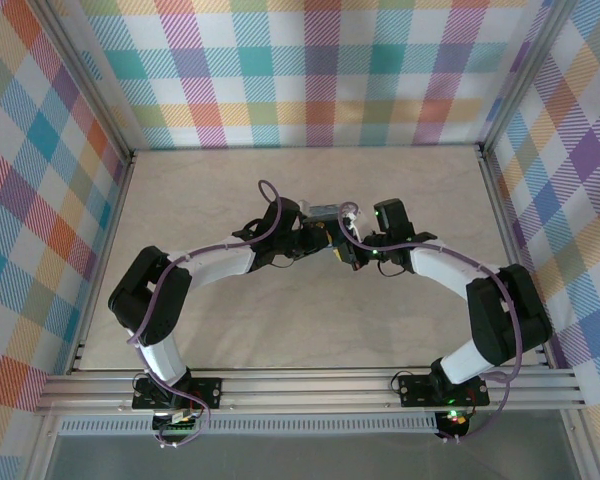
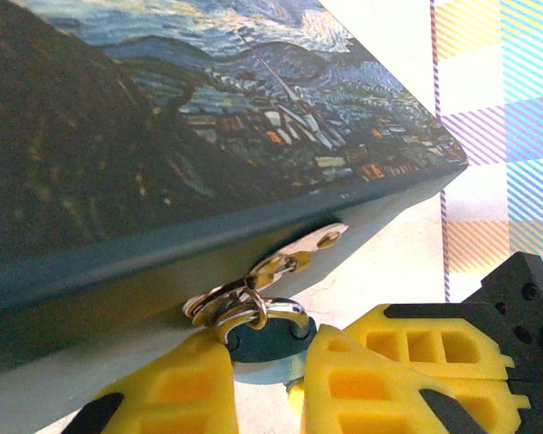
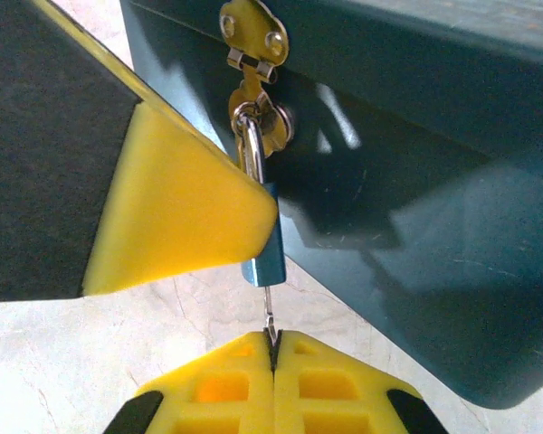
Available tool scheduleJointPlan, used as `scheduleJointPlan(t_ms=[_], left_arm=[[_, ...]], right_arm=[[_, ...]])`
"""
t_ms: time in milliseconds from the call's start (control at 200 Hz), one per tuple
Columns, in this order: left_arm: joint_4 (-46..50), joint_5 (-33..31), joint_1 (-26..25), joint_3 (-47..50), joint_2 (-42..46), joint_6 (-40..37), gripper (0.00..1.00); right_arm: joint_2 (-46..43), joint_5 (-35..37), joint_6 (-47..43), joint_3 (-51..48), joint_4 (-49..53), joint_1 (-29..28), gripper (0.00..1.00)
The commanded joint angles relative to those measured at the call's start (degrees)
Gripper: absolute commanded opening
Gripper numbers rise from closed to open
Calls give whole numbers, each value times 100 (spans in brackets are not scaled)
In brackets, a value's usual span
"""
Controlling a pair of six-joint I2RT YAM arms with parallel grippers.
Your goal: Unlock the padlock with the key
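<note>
Two claws at work, left gripper [image 2: 270, 358] clamped on the padlock [image 3: 270, 258] hanging from the hasp [image 3: 253, 36] of the box [image 3: 416, 226]; right gripper [image 3: 273, 348] pinching the key [image 3: 269, 312], tip meeting the padlock's underside

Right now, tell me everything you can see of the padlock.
The padlock is small, with a blue metallic body and a silvery shackle. It hangs, shackle seemingly shut, from the hasp on the dark teal box. Yellow fingers of the left gripper squeeze its body from both sides. The key, pinched by the right gripper, meets its underside.
</note>
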State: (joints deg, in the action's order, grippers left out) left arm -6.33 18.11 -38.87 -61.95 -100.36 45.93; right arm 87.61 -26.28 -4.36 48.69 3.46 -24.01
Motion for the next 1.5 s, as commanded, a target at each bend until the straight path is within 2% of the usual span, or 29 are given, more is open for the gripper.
scheduleJointPlan(t_ms=[0,210,440,775,1250,1500], left_arm=[[-26,369,-146,118,51,43,14],[-80,325,-147,131,-5,87,14],[-128,297,-143,166,-84,110,14],[-141,332,-149,131,-57,137,14],[-154,314,-172,124,-129,161,14],[-154,290,-191,130,-114,156,14]], right_arm=[[18,-656,329,-2,-1330,-108,0],[4,-638,787,-140,-1823,-246,0],[-183,-711,1037,-96,-1831,-262,0],[123,-502,1069,-234,-2101,-401,0],[-34,-310,1509,-239,-2461,-447,0],[-46,-280,1385,3,-2255,-429,0]])
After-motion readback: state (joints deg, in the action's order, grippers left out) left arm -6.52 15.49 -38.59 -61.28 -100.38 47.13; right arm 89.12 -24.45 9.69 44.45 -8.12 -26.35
